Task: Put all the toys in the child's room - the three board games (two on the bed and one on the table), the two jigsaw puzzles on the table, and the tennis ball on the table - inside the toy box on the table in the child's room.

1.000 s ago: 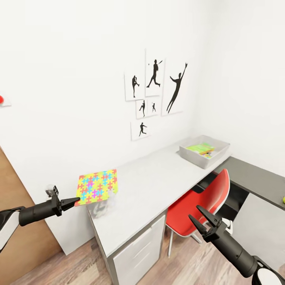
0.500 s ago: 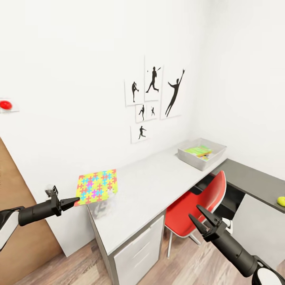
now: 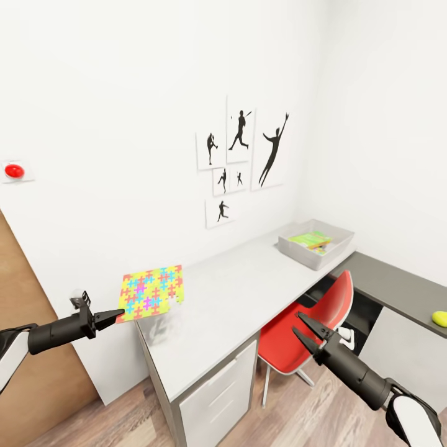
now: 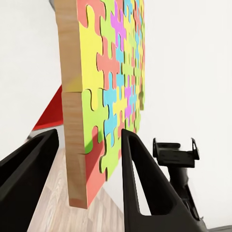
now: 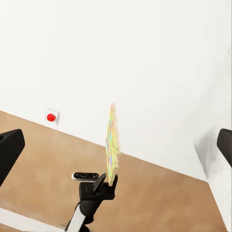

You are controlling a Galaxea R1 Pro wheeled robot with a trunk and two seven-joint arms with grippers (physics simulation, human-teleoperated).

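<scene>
Your left gripper (image 3: 118, 316) pinches the jigsaw puzzle (image 3: 153, 292) by one edge, holding it just above the near end of the table (image 3: 248, 292) (left wrist view: fingers (image 4: 145, 188) straddle the board). The toy box (image 3: 316, 243) sits at the far end. Your right gripper (image 3: 304, 329) hangs spread, holding nothing.

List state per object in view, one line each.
left gripper: shut on the jigsaw puzzle
jigsaw puzzle: held by one edge, tilted, lifted off the table
right gripper: open, holding nothing
toy box: on the table's far end, colourful items inside
table: drawers closed
tennis ball: resting on the dark grey cabinet
red chair: tucked under the table
</scene>
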